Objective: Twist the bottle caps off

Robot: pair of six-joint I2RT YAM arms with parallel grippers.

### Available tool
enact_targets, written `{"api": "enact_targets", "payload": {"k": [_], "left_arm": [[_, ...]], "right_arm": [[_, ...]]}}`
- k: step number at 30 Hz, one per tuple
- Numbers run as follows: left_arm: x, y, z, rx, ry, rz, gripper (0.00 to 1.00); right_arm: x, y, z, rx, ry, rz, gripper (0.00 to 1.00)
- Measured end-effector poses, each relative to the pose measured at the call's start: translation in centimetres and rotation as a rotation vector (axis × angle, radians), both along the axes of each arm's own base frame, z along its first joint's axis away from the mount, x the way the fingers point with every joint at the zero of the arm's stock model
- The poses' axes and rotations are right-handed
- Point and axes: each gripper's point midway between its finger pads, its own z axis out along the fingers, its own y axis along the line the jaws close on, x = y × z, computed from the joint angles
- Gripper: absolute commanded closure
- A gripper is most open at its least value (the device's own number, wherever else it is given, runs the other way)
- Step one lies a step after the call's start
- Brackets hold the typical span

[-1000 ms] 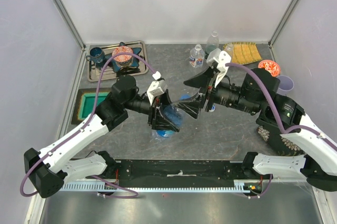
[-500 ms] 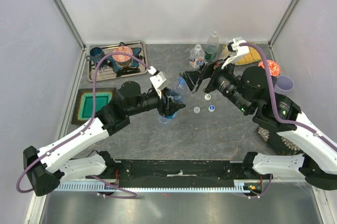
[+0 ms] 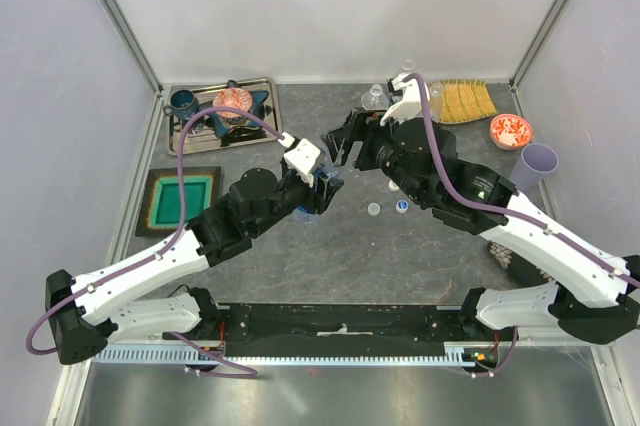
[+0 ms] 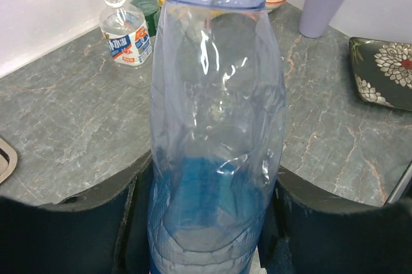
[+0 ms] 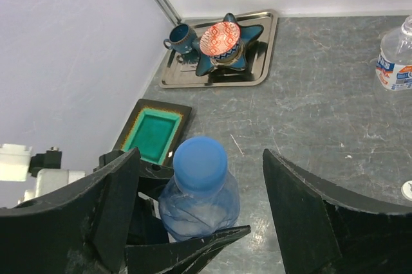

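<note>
Three loose caps (image 3: pixel 373 209) lie on the table (image 3: pixel 380 266), and the labelled bottle (image 4: pixel 126 35) at the back looks uncapped. The blue bottle (image 4: pixel 215 126), upright mid-table, has its blue cap (image 5: pixel 200 161) on. Left gripper (image 4: pixel 209 219) clamped round its lower body; right gripper (image 5: pixel 201 181) spread wide, straddling the cap, touching nothing.

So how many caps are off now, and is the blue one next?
Three loose caps lie on the table, and the labelled bottle shows a bare neck, so some are done. The left gripper grips the blue bottle, its blue cap on, with the right gripper open near that cap. That one is left; the greenish bottle I cannot judge.
</note>
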Motion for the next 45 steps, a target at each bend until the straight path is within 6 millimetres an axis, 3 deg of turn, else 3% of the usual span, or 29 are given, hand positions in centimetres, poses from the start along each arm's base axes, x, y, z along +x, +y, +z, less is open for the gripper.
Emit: {"api": "enact_targets", "payload": {"k": [14, 22, 25, 28, 29, 31, 38, 45], "left_arm": [[0.1, 0.6, -0.3, 0.020, -0.023, 0.021, 0.47], [0.1, 0.6, -0.3, 0.020, -0.025, 0.025, 0.47], [0.1, 0.7, -0.4, 0.024, -0.022, 0.025, 0.47], [0.1, 0.7, -0.5, 0.028, -0.020, 0.025, 0.47], [0.1, 0.7, -0.5, 0.028, -0.020, 0.025, 0.47], [0.1, 0.7, -0.5, 0.028, -0.020, 0.024, 0.48], [-1.2, 0.1, -0.2, 0.010, -0.019, -0.061, 0.52], [-5.7, -0.9, 2.8, -0.101, -0.002, -0.413, 0.51]], "right_arm": [[0.7, 0.7, -0.6, -0.008, 0.005, -0.014, 0.41], [0.8, 1.0, -1.6, -0.025, 0.015, -0.013, 0.48], [0.9, 1.1, -1.9, -0.022, 0.017, -0.013, 0.57], [0.8, 1.3, -1.9, -0.015, 0.016, -0.007, 0.75], [0.8, 1.3, -1.9, -0.010, 0.017, -0.008, 0.88], [0.8, 1.3, -2.0, -0.008, 0.015, -0.007, 1.00], [-0.4, 0.9, -1.5, -0.034, -0.027, 0.061, 1.00], [-5.7, 1.2, 1.8, -0.087, -0.203, 0.396, 1.00]]}}
